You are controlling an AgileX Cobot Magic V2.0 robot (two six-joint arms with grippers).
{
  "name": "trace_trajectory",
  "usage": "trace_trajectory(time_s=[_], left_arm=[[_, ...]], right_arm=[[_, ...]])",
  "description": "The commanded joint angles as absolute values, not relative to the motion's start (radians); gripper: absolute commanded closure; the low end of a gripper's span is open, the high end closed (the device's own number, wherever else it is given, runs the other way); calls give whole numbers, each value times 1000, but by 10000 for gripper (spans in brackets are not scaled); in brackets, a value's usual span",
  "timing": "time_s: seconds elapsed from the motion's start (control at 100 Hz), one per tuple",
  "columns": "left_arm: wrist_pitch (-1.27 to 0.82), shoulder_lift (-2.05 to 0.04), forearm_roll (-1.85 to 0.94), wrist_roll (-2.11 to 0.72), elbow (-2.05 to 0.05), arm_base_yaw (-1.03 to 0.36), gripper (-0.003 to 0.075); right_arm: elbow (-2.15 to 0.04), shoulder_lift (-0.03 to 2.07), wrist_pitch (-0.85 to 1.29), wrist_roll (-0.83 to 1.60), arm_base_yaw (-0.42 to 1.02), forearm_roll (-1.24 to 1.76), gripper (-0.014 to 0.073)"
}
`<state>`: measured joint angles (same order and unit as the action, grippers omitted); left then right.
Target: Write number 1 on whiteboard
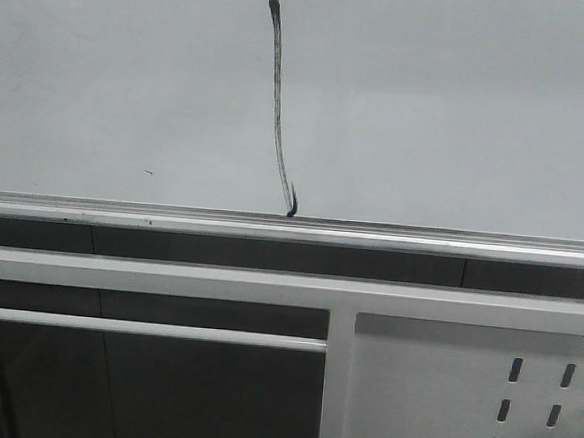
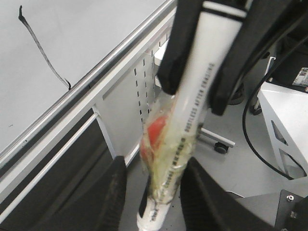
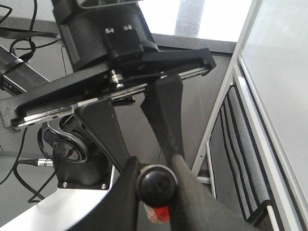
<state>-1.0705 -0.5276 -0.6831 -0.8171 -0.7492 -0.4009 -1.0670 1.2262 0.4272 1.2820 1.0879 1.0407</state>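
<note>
Your number 1 point(image 1: 278, 108) stood as a thin black stroke in the upper middle of the front view, running down the whiteboard point(image 1: 460, 110) to the silver rail point(image 1: 172, 218) at its lower edge, with a white perforated panel point(image 1: 460, 391) at lower right. In the left wrist view your left gripper point(image 2: 151, 190) had its fingers spread, not touching the white marker point(image 2: 192, 106) between them. Your right gripper point(image 3: 155, 185) was clamped on the marker's white barrel.
</note>
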Motion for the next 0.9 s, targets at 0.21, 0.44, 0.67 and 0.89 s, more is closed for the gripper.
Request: trace_trajectory(time_s=[0.21,0.44,0.67,0.89], left_arm=[[-1015,-542,-716,-809,-782,-405,482],[-1015,-542,-695,-809,-782,-405,483],[-1015,-542,-695,-809,-782,-405,633],[-1015,-542,-695,-809,-782,-405,723]], right_arm=[[-1101,1205,404,1289,1083,1077,663],[-1101,1205,404,1289,1083,1077,663],[-1101,1205,404,1289,1083,1077,663],[-1101,1205,410,1289,1083,1077,663]])
